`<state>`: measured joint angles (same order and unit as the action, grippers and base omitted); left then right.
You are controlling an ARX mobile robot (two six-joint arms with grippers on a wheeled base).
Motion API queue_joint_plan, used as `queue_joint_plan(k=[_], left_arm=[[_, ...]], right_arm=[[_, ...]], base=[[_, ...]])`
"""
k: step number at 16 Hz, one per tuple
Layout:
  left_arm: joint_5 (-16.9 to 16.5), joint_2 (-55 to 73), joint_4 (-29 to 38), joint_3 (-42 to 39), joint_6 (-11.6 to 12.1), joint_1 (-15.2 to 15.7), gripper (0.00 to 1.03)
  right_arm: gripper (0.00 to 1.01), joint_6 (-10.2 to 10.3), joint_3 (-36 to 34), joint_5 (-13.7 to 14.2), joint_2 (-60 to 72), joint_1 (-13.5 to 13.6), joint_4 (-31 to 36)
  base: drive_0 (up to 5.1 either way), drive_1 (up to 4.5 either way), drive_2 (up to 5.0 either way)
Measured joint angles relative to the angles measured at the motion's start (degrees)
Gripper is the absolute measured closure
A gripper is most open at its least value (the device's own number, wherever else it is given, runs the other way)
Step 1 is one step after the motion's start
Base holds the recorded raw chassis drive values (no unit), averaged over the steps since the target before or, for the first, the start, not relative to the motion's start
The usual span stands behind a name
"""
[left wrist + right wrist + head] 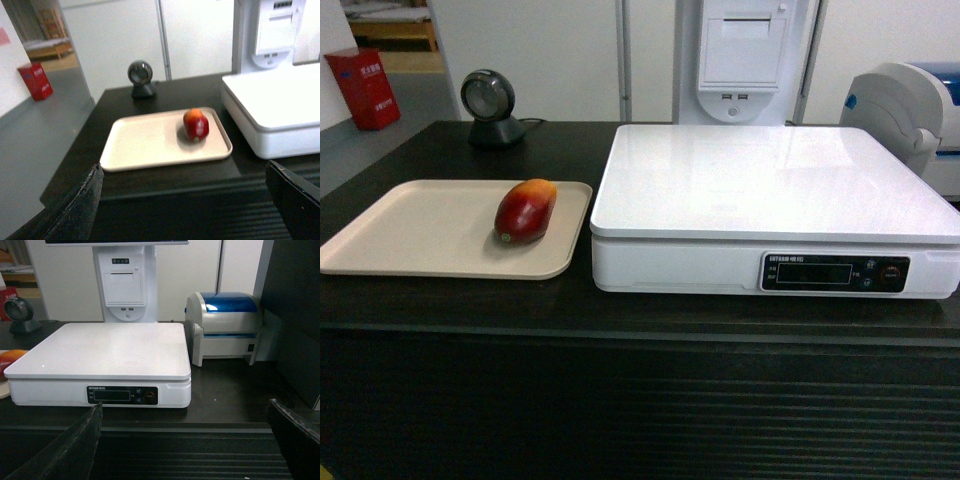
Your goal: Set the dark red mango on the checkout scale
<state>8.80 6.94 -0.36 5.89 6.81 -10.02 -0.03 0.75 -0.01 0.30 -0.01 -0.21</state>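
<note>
Head view is showing the mango (pixel 525 211) sitting untouched on the tray (pixel 410 235) left of the scale (pixel 770 180); both grippers hanging spread, empty; left should be reaching in first.

Legible markings: almost none.
The scale (pixel 775 195) carries a small line of pale print along the top edge of its dark display panel (pixel 835 272), too blurred to read in head and right wrist views; the display shows no digits. The red box (pixel 362 88) at far left bears pale characters, also unreadable.
</note>
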Motion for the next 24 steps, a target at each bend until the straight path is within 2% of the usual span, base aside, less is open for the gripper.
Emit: queue_joint_plan(k=[3,6,7,8,10,13,16,19,22,24], left_arm=[[-3.28,16.52,16.24,1.81,2.47,0.52,0.05],[-9.01,45.51,38.60,9.51,4.07,3.52,0.05],[-10.14,54.47,42.77,13.16,4.35,4.00,0.05],[-11.52,64.43,44.15,17.73,4.33,4.04,0.05],[-13.94,79.95,40.94,25.94,3.06,3.65,0.05],[-15.78,93.88,35.52,39.78,-0.96,2.32,0.05],[-17.86,104.00,26.93,53.31,-5.44,1.53,0.05],[-16.00,112.93,19.96,65.57,-6.84,1.49,0.05],[-15.87,117.96,13.55,75.58,-7.96,2.03,0.05],[-14.88,125.42,4.70,86.09,-7.91,3.02,0.05]], right_arm=[[0.03,0.00,0.00,0.00,0.00,0.00,0.00],[0.03,0.00,0.00,0.00,0.00,0.00,0.00],[0.03,0.00,0.00,0.00,0.00,0.00,0.00],[0.03,0.00,0.00,0.00,0.00,0.00,0.00],[0.03,0.00,0.00,0.00,0.00,0.00,0.00],[0.03,0.00,0.00,0.00,0.00,0.00,0.00],[0.03,0.00,0.00,0.00,0.00,0.00,0.00],[0.03,0.00,0.00,0.00,0.00,0.00,0.00],[0.03,0.00,0.00,0.00,0.00,0.00,0.00],[0.03,0.00,0.00,0.00,0.00,0.00,0.00]], base=[[0.0,0.00,0.0],[0.0,0.00,0.0],[0.0,0.00,0.0],[0.0,0.00,0.0],[0.0,0.00,0.0],[0.0,0.00,0.0],[0.0,0.00,0.0],[0.0,0.00,0.0],[0.0,0.00,0.0],[0.0,0.00,0.0]])
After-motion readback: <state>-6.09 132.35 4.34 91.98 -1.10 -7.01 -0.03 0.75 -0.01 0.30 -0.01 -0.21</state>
